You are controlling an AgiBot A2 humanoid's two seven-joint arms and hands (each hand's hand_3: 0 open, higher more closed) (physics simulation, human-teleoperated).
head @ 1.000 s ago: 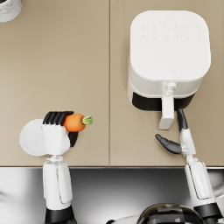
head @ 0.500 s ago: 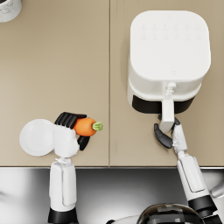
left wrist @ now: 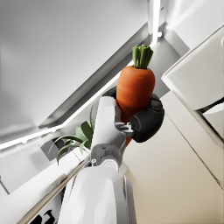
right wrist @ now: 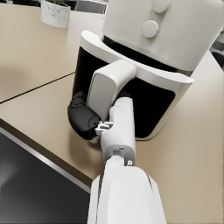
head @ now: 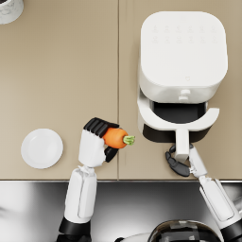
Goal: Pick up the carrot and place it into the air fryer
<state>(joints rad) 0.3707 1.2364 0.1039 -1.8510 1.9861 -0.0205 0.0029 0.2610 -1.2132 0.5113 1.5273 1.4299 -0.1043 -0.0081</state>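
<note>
An orange carrot (head: pixel 115 137) with a green stub is held in my left hand (head: pixel 97 142), above the beige counter left of the air fryer. In the left wrist view the carrot (left wrist: pixel 135 89) stands up out of the dark fingers (left wrist: pixel 148 120). The white air fryer (head: pixel 182 52) sits at the right, its drawer (head: pixel 210 116) slid partly out with a dark opening showing. My right hand (head: pixel 176 163) grips the drawer handle (head: pixel 182 142). In the right wrist view that hand (right wrist: pixel 84 119) curls round the handle (right wrist: pixel 107 89).
A white plate (head: pixel 41 148) lies left of my left hand. A pale plant pot (head: pixel 9 8) stands at the far left corner. The counter's front edge (head: pixel 118 179) runs just under both hands, with dark floor beyond.
My left hand has carried the carrot right, off the plate toward the fryer. My right hand has closed on the handle and the drawer has slid out toward me.
</note>
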